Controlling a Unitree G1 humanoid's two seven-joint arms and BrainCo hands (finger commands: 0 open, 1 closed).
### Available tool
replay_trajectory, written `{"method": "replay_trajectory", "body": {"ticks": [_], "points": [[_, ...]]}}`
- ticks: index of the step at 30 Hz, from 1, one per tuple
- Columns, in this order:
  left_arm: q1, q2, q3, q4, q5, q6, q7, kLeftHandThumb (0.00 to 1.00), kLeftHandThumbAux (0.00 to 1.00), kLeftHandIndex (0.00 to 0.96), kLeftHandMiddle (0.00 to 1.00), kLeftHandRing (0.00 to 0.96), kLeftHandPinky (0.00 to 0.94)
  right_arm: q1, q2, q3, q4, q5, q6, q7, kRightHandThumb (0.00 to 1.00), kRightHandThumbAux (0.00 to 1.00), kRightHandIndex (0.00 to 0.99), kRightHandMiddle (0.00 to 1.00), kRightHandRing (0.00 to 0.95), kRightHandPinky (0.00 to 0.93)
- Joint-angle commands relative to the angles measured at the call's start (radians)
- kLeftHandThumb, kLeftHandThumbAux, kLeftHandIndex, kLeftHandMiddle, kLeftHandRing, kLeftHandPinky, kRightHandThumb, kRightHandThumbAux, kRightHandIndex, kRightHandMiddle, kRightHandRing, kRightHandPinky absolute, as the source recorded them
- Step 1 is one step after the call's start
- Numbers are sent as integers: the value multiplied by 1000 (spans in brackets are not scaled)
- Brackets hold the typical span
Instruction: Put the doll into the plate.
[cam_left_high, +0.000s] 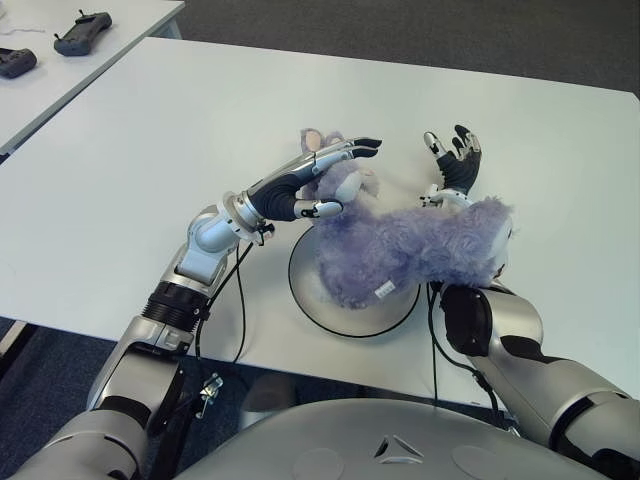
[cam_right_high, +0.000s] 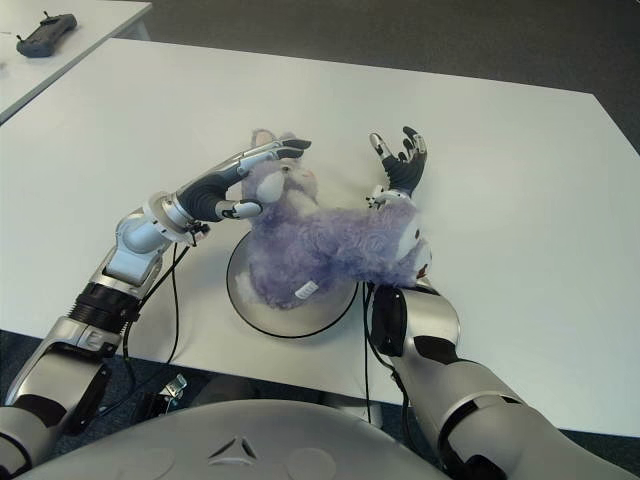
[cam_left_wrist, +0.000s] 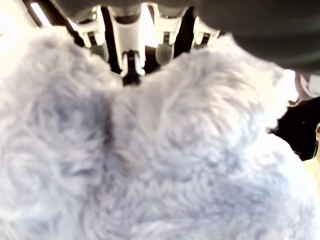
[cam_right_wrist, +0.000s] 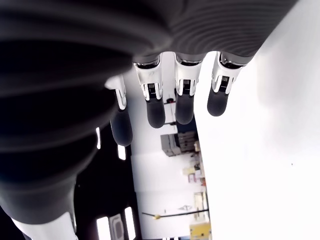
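A fluffy purple doll (cam_left_high: 420, 250) lies across the white round plate (cam_left_high: 303, 277) near the table's front edge. Its body reaches rightwards over my right wrist. My left hand (cam_left_high: 300, 185) is at the doll's head on the plate's far left side, fingers stretched straight over the fur and thumb beside it, not curled around it. In the left wrist view fur (cam_left_wrist: 150, 150) fills the picture below those straight fingers (cam_left_wrist: 127, 45). My right hand (cam_left_high: 455, 160) shows just beyond the doll, open, with fingers (cam_right_wrist: 155, 107) spread upward and holding nothing.
The white table (cam_left_high: 150, 150) stretches far back and to both sides. A second table at the back left carries two black controllers (cam_left_high: 82, 32) (cam_left_high: 15, 62). Cables (cam_left_high: 238, 300) hang from my left arm over the front edge. Dark carpet (cam_left_high: 450, 40) lies beyond.
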Motion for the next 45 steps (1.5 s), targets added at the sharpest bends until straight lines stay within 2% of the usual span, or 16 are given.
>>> {"method": "replay_trajectory", "body": {"ticks": [1,7,11,14,20,26,38,45], "points": [[14,17,1,-12,14,59,-47,262,138,0,0,0,0,283,83,-19,164,30,130,-3,39,787,224,134,88,89],[-8,12,26,4,33,46,-21,221,158,0,0,0,0,281,82,-22,164,33,135,2,50,786,232,134,85,90],[-71,11,55,90,47,2,-1,203,152,0,0,0,0,281,82,-22,165,33,134,1,53,790,237,140,90,102],[-101,24,76,109,42,-1,-3,202,146,0,0,0,0,281,82,-24,165,34,133,3,52,789,235,144,95,108],[-113,24,102,78,32,6,2,208,144,0,0,0,0,281,83,-28,165,37,130,5,53,797,235,149,101,106],[-117,16,123,91,48,-25,20,198,149,0,0,0,0,280,83,-30,165,39,130,6,52,797,232,148,102,108],[-150,22,129,115,-12,-31,-34,194,157,0,0,0,0,278,83,-27,165,35,133,-1,72,790,234,150,108,116],[-175,19,145,145,-19,-31,-33,144,171,0,0,0,0,278,86,-28,165,36,130,-1,70,794,234,148,104,114]]}}
